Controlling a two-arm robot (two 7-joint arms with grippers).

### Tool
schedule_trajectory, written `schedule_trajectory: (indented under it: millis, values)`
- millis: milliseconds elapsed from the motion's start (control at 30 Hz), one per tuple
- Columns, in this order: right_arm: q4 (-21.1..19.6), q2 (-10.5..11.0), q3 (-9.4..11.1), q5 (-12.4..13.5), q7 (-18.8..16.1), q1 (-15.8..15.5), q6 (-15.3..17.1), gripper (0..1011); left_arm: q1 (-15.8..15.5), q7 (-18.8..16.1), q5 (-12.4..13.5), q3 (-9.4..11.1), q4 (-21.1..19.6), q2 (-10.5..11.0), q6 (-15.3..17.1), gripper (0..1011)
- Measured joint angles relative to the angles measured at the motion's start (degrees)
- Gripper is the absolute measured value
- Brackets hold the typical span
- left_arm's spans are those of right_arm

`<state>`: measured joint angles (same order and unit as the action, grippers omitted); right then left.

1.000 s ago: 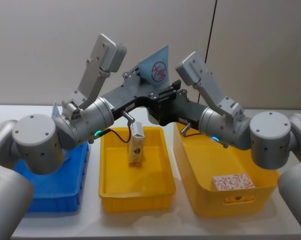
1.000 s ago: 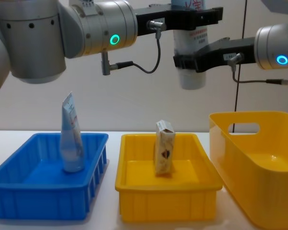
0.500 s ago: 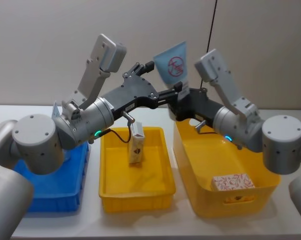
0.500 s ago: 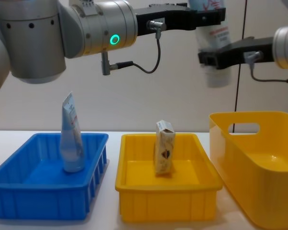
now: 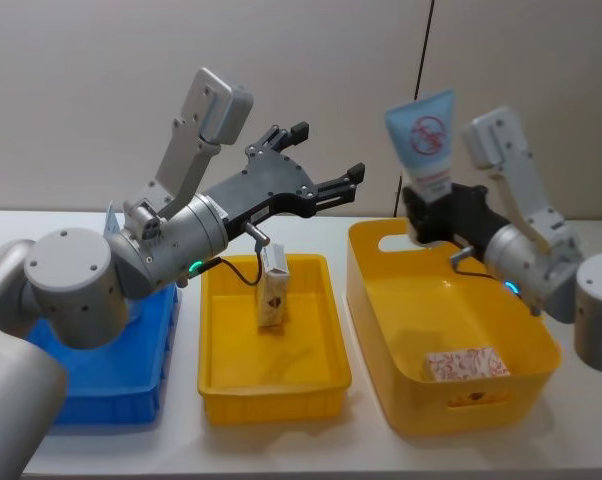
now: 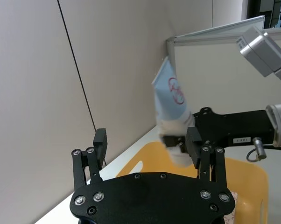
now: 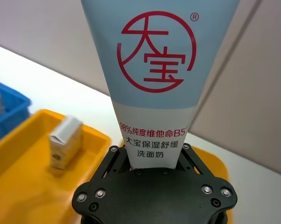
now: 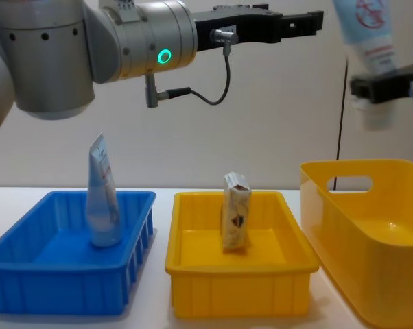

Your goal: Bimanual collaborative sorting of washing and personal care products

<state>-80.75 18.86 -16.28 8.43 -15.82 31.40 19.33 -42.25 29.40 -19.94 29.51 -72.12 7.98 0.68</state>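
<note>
Holding a pouch (image 5: 427, 145) upright over the deep yellow bin (image 5: 396, 399), the right gripper (image 5: 433, 217) is clamped on its lower end in the head view, while the left gripper (image 5: 326, 163) hangs spread and empty above the tray (image 5: 271, 392) with a carton (image 5: 273, 288). In the chest view a second pouch (image 8: 103, 195) stands in the blue bin (image 8: 69, 290).

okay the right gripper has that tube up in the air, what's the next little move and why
Probably lower it. The right gripper is shut on the pale blue-white soft tube with the red circular mark, held upright above the large deep yellow plastic bin. The left gripper hangs open above the shallow yellow tray, so the right arm alone carries it.
</note>
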Motion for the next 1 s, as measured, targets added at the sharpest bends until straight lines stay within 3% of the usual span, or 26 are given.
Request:
schedule_trajectory:
  millis: [233, 333, 667, 800, 833, 1000]
  values:
    - [-1.7, 0.9, 2.8, 0.1, 2.6, -2.8, 1.5, 223, 0.0, 0.0, 0.0, 0.0, 0.0, 0.0, 0.0, 1001]
    - [-2.1, 1.1, 3.7, 0.1, 3.4, -3.7, 2.0, 269, 0.0, 0.0, 0.0, 0.0, 0.0, 0.0, 0.0, 1001]
    - [-2.7, 1.5, 5.8, 0.1, 5.0, -5.5, 3.1, 647, 0.0, 0.0, 0.0, 0.0, 0.0, 0.0, 0.0, 1001]
    - [-2.9, 1.6, 6.2, 0.1, 5.3, -5.8, 3.3, 724, 0.0, 0.0, 0.0, 0.0, 0.0, 0.0, 0.0, 1001]
    - [-2.9, 1.6, 6.3, 0.1, 5.4, -5.9, 3.3, 793, 0.0, 0.0, 0.0, 0.0, 0.0, 0.0, 0.0, 1001]
    - [-3.0, 1.7, 6.7, 0.0, 5.7, -6.2, 3.5, 933, 0.0, 0.0, 0.0, 0.0, 0.0, 0.0, 0.0, 1001]
